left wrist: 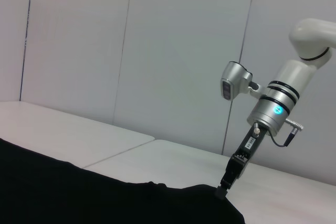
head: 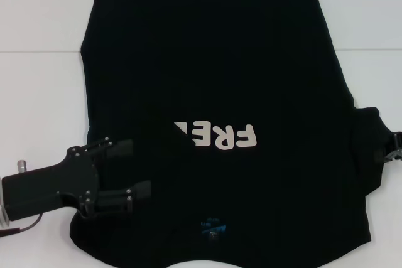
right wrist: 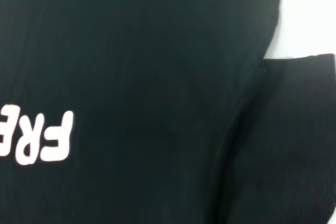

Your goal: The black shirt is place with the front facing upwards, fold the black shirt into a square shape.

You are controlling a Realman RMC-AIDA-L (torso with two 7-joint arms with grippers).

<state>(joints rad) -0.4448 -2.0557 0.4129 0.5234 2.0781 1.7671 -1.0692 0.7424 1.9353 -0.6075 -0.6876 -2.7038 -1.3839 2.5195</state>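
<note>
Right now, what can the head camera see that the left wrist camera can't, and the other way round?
Only the head view shows the pale lettering, the blue neck label, and the left tool open over the black shirt. Only the left wrist view shows the back wall and the right arm reaching down to the shirt's edge. Both show the shirt, the white table and the right tool at the sleeve.

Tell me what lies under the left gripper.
The left gripper, fingers open, sits over the black shirt, where a folded-in flap hides part of the FREE lettering. Whatever lies beneath the cloth is covered.
</note>
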